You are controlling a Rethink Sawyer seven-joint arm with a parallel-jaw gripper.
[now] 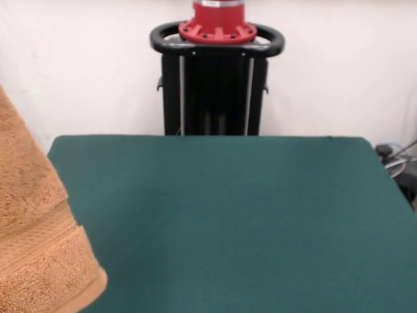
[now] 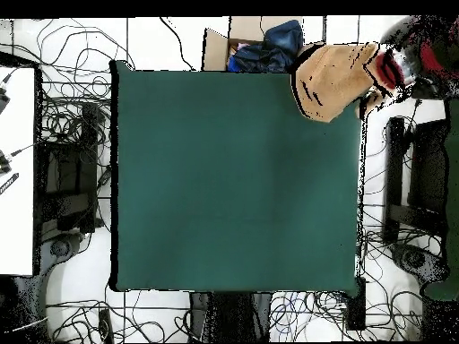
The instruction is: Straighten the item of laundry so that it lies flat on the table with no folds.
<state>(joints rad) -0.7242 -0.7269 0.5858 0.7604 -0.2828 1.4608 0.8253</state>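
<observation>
One towel [image 1: 36,241] shows, orange-tan terry with a woven border band across it, and it is not lying flat on the worktop [image 1: 228,222]: in the front view it hangs at the picture's left edge, its rounded lower corner over the near left part of the green surface. From overhead the same towel [image 2: 333,79] sits at the top right corner of the worktop [image 2: 233,179], partly over the green and partly past its edge, and the robot's tool (red and dark, hard to make out) meets it on its right side. There is one worktop, dark green and rectangular. One pedestal [image 1: 215,85] stands at its far side in the front view, black with a red ring on top. The tool shows in the overhead view, closed on the towel. Cables [image 2: 72,116] lie on the floor around the worktop, too tangled to count.
</observation>
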